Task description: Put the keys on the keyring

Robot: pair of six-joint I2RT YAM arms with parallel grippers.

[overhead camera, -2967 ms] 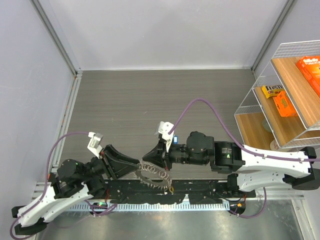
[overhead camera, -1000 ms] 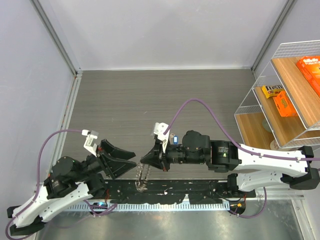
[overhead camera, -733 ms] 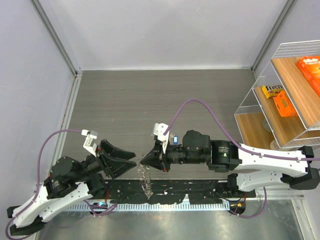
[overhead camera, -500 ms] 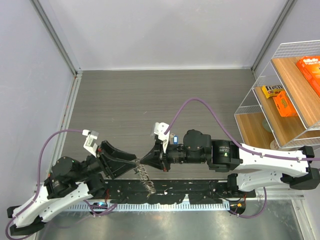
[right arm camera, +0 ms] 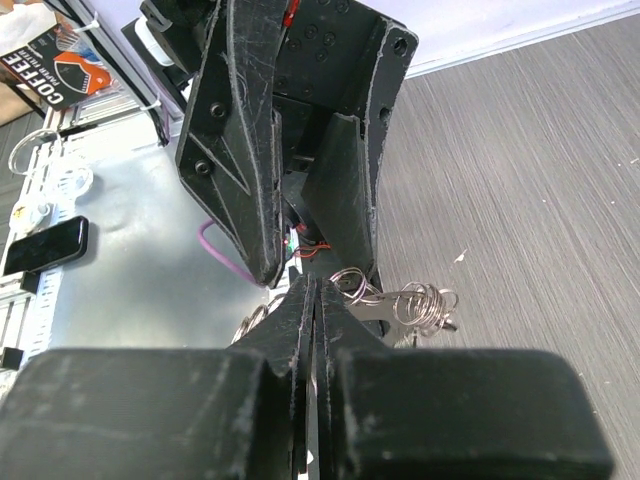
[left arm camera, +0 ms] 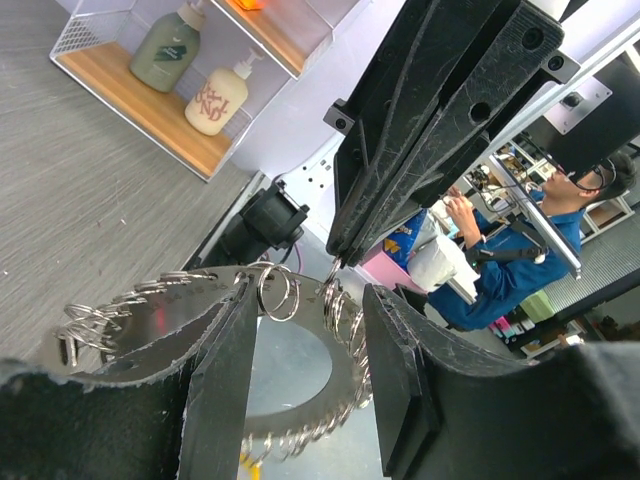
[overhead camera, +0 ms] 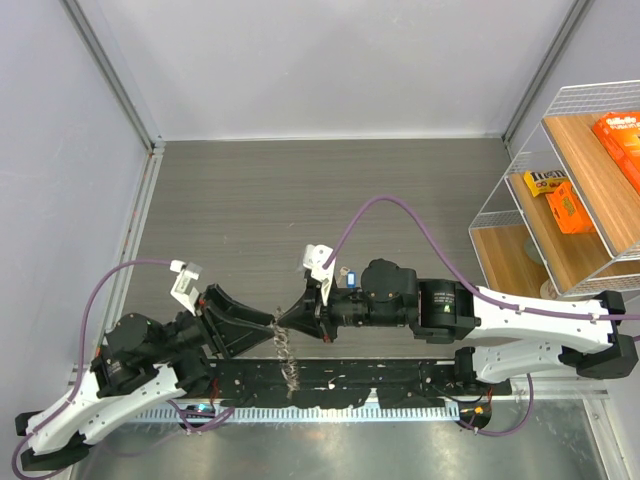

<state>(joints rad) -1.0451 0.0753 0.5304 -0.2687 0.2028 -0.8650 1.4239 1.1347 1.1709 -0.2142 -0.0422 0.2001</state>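
Near the front edge of the grey wood-grain table (overhead camera: pixel 300 200), the two black grippers meet tip to tip above the dark mounting rail (overhead camera: pixel 400 385). The keyring (overhead camera: pixel 286 352), a large flat silvery metal ring fringed with many small wire loops, hangs between them in the air. From above it shows almost edge-on, dangling just below the point where the fingers come together.

The right gripper (overhead camera: pixel 283 320) is clenched tight, its two fingers pressed flat against each other. Its narrow tip pinches the keyring's rim among the little loops, so the ring hangs from that grip.

The left gripper (overhead camera: pixel 270 326) faces it with its jaws standing part-way apart. From its own wrist camera, the ring's rim runs across the gap and on past one finger. I see no pad pressing on the metal.

Off to the right, well apart from the arms, a white wire shelf with wooden boards (overhead camera: pixel 595 185) stands at the table's edge. Orange boxes (overhead camera: pixel 620 135) sit on it.
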